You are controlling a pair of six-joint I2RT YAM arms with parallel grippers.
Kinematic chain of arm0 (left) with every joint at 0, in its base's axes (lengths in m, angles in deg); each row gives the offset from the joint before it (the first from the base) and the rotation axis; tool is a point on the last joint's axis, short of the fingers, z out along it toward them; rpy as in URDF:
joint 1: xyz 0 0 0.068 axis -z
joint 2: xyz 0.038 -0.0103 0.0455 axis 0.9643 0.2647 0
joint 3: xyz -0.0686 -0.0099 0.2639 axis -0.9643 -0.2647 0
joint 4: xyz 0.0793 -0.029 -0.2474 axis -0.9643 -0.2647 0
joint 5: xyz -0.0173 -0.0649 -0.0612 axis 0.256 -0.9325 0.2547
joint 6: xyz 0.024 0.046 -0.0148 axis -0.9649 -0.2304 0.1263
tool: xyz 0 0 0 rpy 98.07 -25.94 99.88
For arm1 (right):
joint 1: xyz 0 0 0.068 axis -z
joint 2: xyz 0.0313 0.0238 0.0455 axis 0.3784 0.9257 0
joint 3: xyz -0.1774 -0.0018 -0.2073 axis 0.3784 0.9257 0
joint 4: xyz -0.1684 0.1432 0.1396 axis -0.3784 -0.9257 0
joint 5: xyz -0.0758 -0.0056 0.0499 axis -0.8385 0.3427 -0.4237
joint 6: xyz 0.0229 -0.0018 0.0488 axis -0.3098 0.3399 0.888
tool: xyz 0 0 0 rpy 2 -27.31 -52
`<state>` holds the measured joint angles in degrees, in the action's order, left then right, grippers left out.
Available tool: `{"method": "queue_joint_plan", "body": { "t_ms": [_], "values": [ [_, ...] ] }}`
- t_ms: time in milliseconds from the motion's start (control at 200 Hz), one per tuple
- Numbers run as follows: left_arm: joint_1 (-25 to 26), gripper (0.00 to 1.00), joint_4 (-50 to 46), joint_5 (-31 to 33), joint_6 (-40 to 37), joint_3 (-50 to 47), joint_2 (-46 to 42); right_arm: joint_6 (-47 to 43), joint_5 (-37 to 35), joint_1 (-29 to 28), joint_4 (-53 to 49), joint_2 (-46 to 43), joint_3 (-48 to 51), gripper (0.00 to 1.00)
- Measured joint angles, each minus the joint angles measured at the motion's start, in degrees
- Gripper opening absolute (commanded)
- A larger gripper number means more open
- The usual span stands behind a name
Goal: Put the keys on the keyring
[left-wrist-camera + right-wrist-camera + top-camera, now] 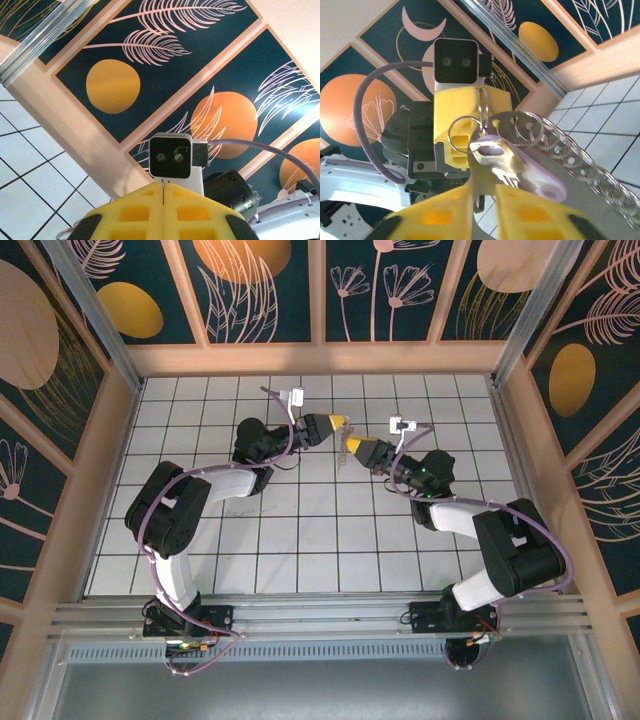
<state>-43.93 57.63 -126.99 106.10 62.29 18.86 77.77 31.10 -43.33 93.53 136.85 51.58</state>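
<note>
My left gripper (338,423) and right gripper (353,448) meet tip to tip above the middle of the floor, with the keyring (345,443) hanging between them. In the left wrist view the left gripper (163,186) is shut on a thin wire of the ring. From the right wrist I see the left gripper's yellow fingers (455,105) pinching a ring loop (481,107). A silver key (500,155) with a lilac part (535,172) has a ring through its head hole. Its blade runs into my right gripper (484,192), whose fingers are opening around it with a narrow gap.
A grey metal strip (592,200) carrying several more rings (570,147) trails to the right of the key. White tiled floor (300,540) lies below, with patterned walls and wooden posts all round. Purple cables loop off both arms.
</note>
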Motion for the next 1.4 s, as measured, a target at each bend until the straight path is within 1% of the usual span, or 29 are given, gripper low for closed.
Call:
{"method": "queue_joint_plan", "body": {
  "t_ms": [155,270,396,656,852,1102,1162,1252,1403],
  "values": [
    [0.00,0.00,0.00,-0.02,-0.02,0.00,0.00,-1.09,0.52,2.47,-0.63,-2.47,2.08,0.50],
    [0.00,0.00,0.00,-0.02,0.00,0.00,0.00,-1.88,0.90,3.30,-1.27,-4.24,1.99,0.53],
    [0.00,0.00,0.02,-0.04,0.22,0.00,0.02,-2.99,2.40,3.34,-2.01,-4.13,0.61,0.54],
    [0.00,0.00,0.39,-0.22,1.05,0.00,0.02,-4.20,5.25,3.17,-1.18,1.73,-3.78,0.54],
    [0.00,0.00,0.59,-0.26,1.25,0.02,0.02,-4.00,6.82,2.99,0.74,5.31,-4.44,0.53],
    [0.00,0.00,1.03,-0.48,1.25,0.44,0.15,-3.98,8.28,2.71,2.95,5.79,-4.44,0.48],
    [0.00,0.00,1.14,-0.48,1.27,0.76,0.35,-3.98,8.61,2.62,3.41,5.79,-4.44,0.46],
    [0.00,0.00,1.16,-0.48,1.27,0.98,0.52,-3.89,8.72,2.56,4.31,5.79,-4.44,0.38],
    [0.00,0.00,1.16,-0.48,1.27,1.01,0.68,-3.21,9.22,2.36,5.09,5.79,-4.44,0.19]
  ]
}}
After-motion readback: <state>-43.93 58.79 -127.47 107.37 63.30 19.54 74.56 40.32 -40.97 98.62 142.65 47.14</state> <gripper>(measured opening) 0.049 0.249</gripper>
